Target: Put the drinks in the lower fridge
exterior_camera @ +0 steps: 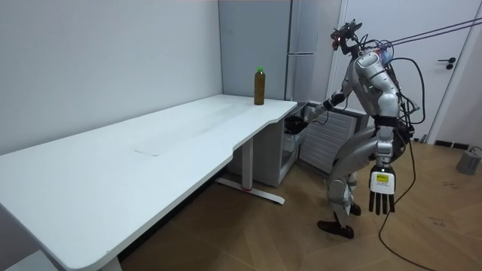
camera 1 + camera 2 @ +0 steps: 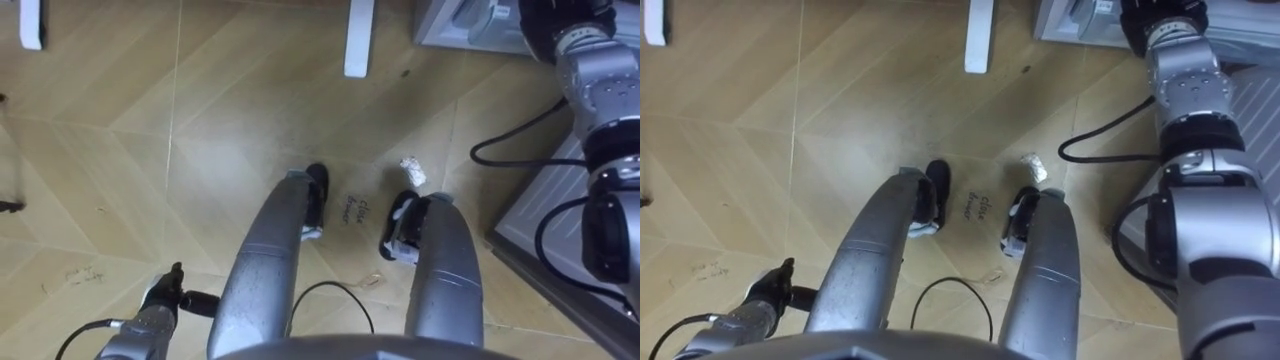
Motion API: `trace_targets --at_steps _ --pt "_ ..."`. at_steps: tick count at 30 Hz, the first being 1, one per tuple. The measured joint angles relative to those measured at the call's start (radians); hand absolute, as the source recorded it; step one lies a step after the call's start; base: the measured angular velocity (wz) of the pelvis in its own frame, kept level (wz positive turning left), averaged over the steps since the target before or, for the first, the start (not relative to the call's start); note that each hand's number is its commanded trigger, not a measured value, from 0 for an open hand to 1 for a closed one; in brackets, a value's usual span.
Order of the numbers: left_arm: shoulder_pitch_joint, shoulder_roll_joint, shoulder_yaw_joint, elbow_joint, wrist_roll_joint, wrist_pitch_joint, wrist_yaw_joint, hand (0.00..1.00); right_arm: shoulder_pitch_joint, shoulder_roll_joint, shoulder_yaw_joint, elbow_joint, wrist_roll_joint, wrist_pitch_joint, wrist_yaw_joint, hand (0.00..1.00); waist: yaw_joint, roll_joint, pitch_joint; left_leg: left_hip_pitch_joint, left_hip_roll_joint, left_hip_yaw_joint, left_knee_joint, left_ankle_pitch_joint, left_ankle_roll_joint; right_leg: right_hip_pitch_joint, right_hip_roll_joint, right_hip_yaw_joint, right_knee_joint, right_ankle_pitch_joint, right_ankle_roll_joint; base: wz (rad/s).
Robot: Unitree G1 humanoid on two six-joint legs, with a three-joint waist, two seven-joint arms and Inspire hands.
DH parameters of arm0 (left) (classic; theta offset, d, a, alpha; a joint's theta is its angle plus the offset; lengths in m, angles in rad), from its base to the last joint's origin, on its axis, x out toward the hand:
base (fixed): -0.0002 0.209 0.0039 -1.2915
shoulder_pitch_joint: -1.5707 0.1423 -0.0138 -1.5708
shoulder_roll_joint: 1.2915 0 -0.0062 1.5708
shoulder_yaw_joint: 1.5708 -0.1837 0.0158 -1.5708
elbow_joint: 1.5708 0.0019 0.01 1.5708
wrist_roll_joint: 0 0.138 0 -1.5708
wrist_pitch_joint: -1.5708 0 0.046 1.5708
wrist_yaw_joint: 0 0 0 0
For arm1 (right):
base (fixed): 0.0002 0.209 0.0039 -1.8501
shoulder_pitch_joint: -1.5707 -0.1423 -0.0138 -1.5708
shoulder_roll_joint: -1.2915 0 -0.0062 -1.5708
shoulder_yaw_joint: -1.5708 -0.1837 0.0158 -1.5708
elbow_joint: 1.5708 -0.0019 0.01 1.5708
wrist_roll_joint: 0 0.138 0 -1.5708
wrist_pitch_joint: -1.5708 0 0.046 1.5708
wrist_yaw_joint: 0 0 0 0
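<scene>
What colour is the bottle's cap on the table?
Green, atop the brown bottle; the room view shows it best.

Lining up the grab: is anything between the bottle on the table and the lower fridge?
Nothing visible. The bottle stands alone on the table, at the corner beside the fridge. Its lower door appears open, with the right hand at it. The left hand hangs open.

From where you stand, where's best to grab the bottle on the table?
Probably round the bottle's straight body, below the green cap, coming in level from the table edge nearest the fridge. It stands upright near that corner with nothing beside it.
</scene>
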Motion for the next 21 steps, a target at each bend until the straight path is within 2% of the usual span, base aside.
trace_targets --at_steps 10,21 --pt "0.002 0.02 -0.034 -0.007 -0.004 0.0 0.002 0.0 -0.001 -0.001 0.001 -0.005 0.01 0.0 -0.013 0.0 -0.001 0.0 0.0 0.002 0.0 0.002 0.0 0.0 0.001 0.001 -0.001 0.003 0.0 0.001 0.001 0.0" --pt "0.004 0.021 -0.034 -0.022 -0.031 0.0 0.016 0.0 -0.001 0.0 0.007 0.006 0.014 0.011 -0.046 0.0 -0.001 0.0 0.0001 0.039 0.0 0.004 -0.016 0.0 0.001 0.036 0.002 0.004 -0.014 0.001 0.003 0.0"
